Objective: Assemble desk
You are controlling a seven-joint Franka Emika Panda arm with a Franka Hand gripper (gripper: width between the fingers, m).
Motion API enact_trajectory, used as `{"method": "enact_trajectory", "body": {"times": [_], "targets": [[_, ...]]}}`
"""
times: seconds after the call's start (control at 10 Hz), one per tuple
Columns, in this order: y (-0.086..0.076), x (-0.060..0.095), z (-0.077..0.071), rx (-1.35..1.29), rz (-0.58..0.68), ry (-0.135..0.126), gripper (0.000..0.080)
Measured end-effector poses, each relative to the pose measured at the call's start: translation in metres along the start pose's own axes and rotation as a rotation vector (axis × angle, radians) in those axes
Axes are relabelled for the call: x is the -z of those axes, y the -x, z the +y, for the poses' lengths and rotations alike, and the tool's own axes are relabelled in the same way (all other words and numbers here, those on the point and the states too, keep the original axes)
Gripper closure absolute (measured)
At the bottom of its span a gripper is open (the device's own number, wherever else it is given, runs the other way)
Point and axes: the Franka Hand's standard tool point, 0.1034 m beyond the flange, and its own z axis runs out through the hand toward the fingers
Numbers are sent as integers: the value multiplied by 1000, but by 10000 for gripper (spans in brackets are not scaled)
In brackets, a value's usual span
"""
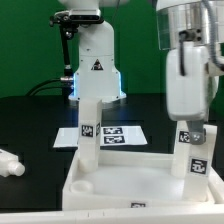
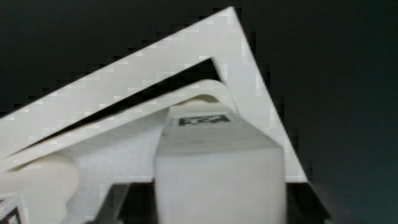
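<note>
Black surface [image 1: 30, 120] fills the middle and left of the exterior frame. On it, across the bottom of that frame, lies the desk's white tabletop panel [image 1: 135, 182], rim upward, with a round socket [image 1: 82, 186] showing at its lower left corner. In the wrist view the same panel [image 2: 178, 70] appears as a pale wedge with raised edges against the dark.

Behind it, at upper centre, stands the white robot base [image 1: 97, 65] with its triangle logo. At the upper right the bulky white end effector [image 1: 193, 122] hangs straight down over the panel's near right corner. The flat marker board [image 1: 118, 132] lies on the surface between the base and the panel.

Four white block legs are in view. The held leg [image 1: 196, 155] stands upright at the panel's near right corner, a square tag on its face and its top under the end effector. The wrist view shows this leg [image 2: 217, 160] filling the gap between the dark fingers [image 2: 121, 203], so the jaws, partly apart, are clamped on its sides. Whether its foot sits fully in the socket cannot be told.

A second leg [image 1: 90, 140], also tagged, stands upright at the far left corner. A loose leg [image 1: 10, 163] lies on the surface at the left edge, well apart from the panel.
</note>
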Motion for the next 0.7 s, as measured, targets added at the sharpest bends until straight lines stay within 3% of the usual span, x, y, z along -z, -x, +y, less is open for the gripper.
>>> {"method": "enact_trajectory", "body": {"times": [0.4,0.6,0.7], "targets": [[-1,0,1,31,5,-2,511],[8,5,3,60,-3,-6,226],[10,17,2,95,-20,-15,226]]}}
